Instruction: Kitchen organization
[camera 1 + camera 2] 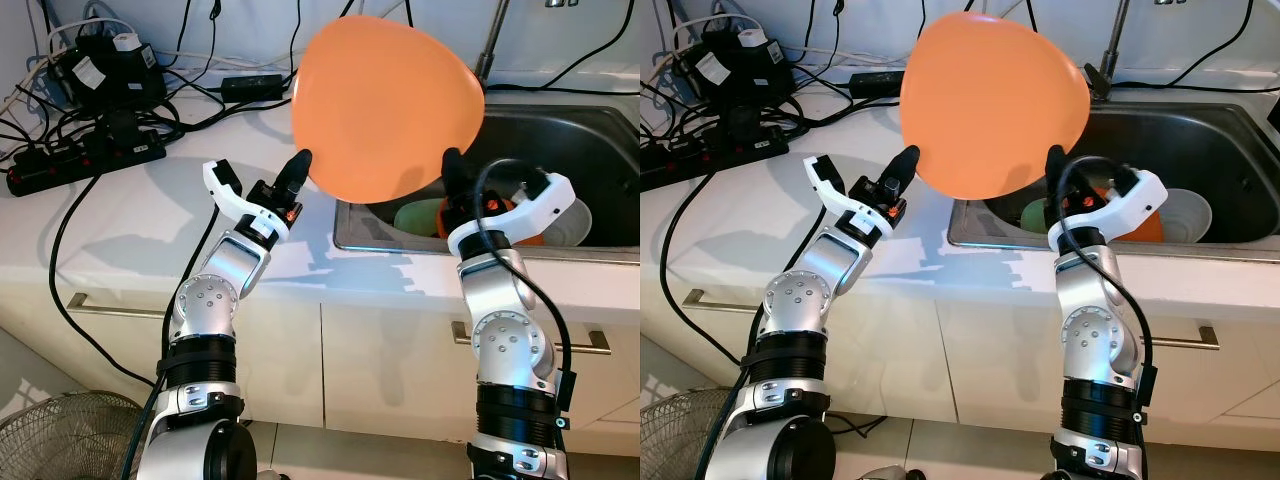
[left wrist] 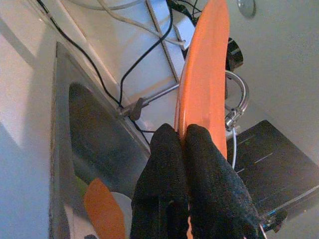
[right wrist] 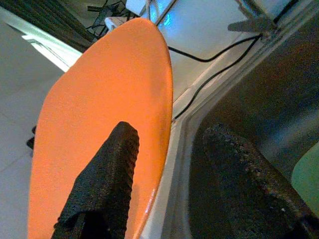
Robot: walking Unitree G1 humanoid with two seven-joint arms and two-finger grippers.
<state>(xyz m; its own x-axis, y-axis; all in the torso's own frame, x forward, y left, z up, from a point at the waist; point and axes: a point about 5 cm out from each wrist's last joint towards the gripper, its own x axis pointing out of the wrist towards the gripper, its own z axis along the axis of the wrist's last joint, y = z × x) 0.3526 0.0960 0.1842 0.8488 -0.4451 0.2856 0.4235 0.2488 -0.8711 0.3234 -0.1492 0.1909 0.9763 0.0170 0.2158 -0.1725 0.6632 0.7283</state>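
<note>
Closest in, down at seven o'clock, the wire cage of a floor fan (image 1: 60, 430) peeks up beside the robot's silver left arm. That arm reaches up to the white countertop (image 1: 130, 230), where the left gripper (image 1: 303, 166) has its two black fingers (image 2: 164, 184) pinched tight on the rim of a big orange plate (image 1: 385, 105), catching it at about eight o'clock on the disc. The plate is held at a shallow tilt in the air over the left edge of the steel sink (image 1: 590, 130). At ten o'clock, a tangle of black power strips and cables (image 1: 85, 150) sprawls across the counter. To the right, the right gripper (image 1: 450, 165) meets the plate at about five o'clock with its fingers spread apart, one finger (image 3: 107, 179) lying against the plate's face, the other off it. In the basin beneath sit a pale green bowl (image 1: 420, 215), an orange dish (image 1: 520, 222) and a white bowl (image 1: 572, 225).
</note>
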